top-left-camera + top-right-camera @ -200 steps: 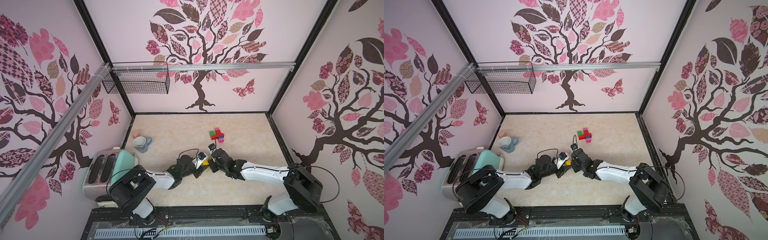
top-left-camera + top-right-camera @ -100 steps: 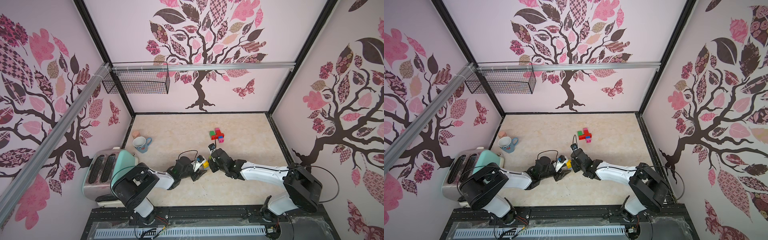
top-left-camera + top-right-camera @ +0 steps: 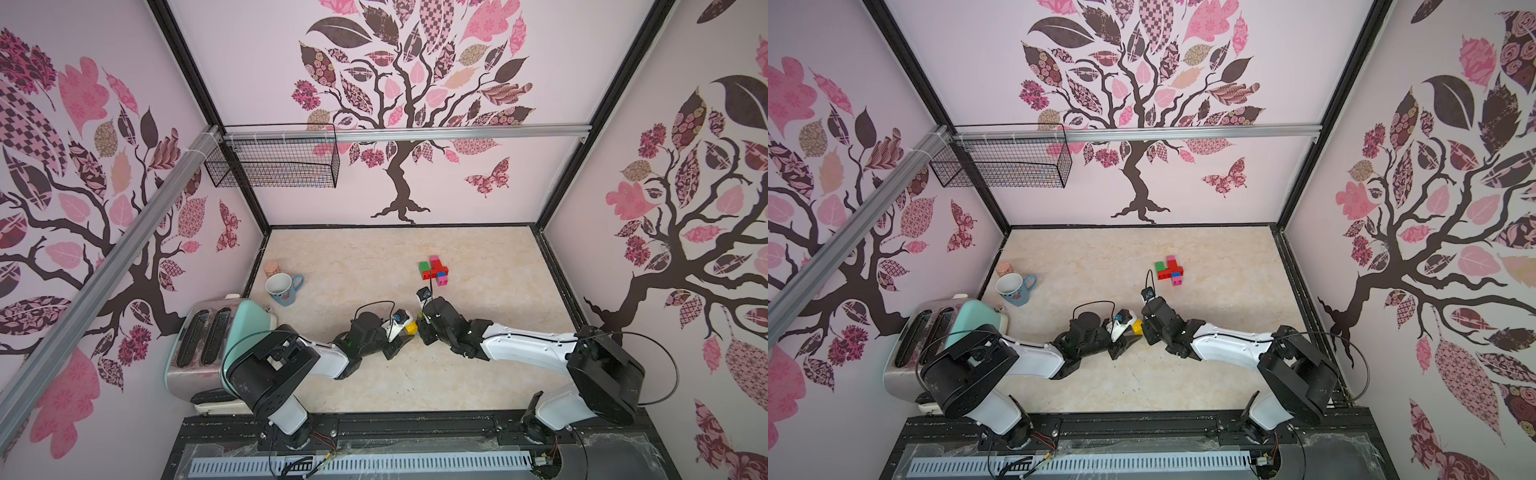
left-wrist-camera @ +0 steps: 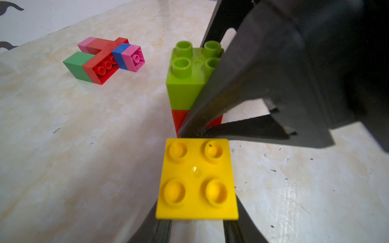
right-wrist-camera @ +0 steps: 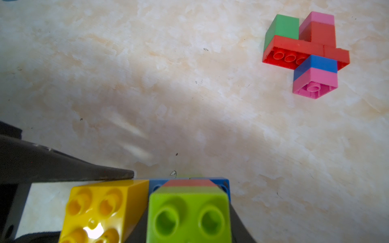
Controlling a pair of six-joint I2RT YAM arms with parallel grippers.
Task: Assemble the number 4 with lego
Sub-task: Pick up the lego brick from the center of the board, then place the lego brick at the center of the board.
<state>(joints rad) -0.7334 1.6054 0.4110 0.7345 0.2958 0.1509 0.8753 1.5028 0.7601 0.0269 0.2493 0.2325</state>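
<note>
My left gripper (image 4: 196,212) is shut on a yellow square lego brick (image 4: 196,178), studs facing the wrist camera. That yellow brick (image 5: 101,210) touches the side of a small stack: a lime brick (image 5: 189,216) on a red one (image 5: 189,183) on a blue base (image 5: 222,184). My right gripper (image 5: 189,233) is shut on this stack, and one of its dark fingers (image 4: 252,84) crosses the lime brick (image 4: 187,77). In both top views the two grippers meet mid-table at the yellow brick (image 3: 411,328) (image 3: 1137,327). Farther back lies a joined cluster of green, red, pink and blue bricks (image 3: 434,270) (image 3: 1169,270) (image 4: 103,59) (image 5: 305,52).
A white-and-blue mug (image 3: 282,289) and a small pinkish jar (image 3: 271,268) stand at the back left. A mint and chrome toaster (image 3: 212,345) sits at the left edge. A black wire basket (image 3: 274,166) hangs on the back wall.
The left gripper's jaws have narrowed onto the yellow brick. Both arms have barely moved, and the yellow brick stays beside the stack.
</note>
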